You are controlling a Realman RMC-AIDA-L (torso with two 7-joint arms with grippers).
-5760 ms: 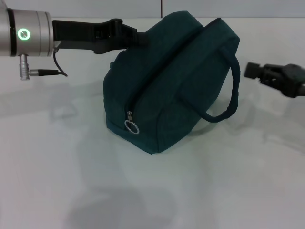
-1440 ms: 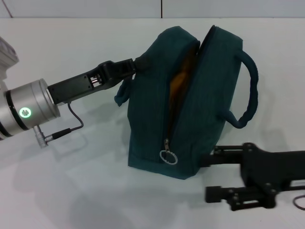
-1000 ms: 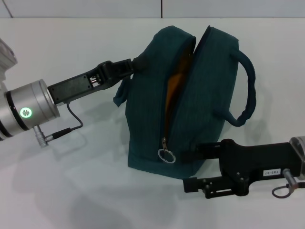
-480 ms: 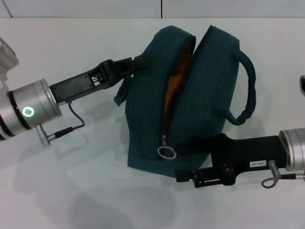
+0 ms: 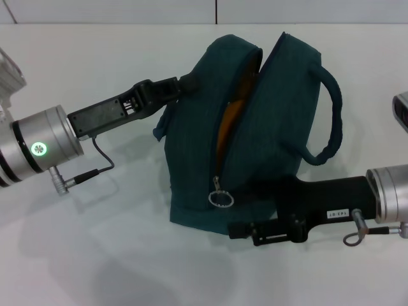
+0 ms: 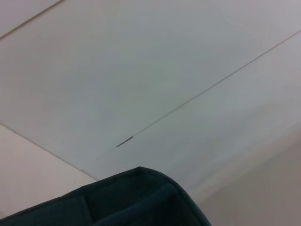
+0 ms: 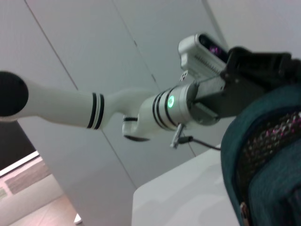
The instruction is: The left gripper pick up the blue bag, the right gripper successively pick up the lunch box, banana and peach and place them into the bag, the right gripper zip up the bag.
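The blue bag point(image 5: 255, 146) stands upright mid-table, its zipper parted along the top and front. An orange-yellow strip point(image 5: 227, 118) shows in the gap; I cannot tell what it is. The lunch box, banana and peach are hidden or out of view. My left gripper point(image 5: 183, 85) is shut on the bag's upper left side by a handle. My right gripper point(image 5: 241, 210) lies low at the bag's front base, open, just right of the silver ring pull point(image 5: 222, 199). The bag's edge point(image 6: 141, 197) fills the left wrist view's lower part. The right wrist view shows the bag point(image 7: 263, 160) and the left arm point(image 7: 169, 101).
The bag's right loop handle point(image 5: 331, 121) arches above my right arm point(image 5: 331, 201). The left arm's cable point(image 5: 89, 172) hangs in a short loop above the white table point(image 5: 95, 255). A wall seam runs behind the table's far edge.
My right gripper has slid left along the bag's base toward the ring pull. The bag's lower front has shifted slightly left. The left gripper has kept its hold.
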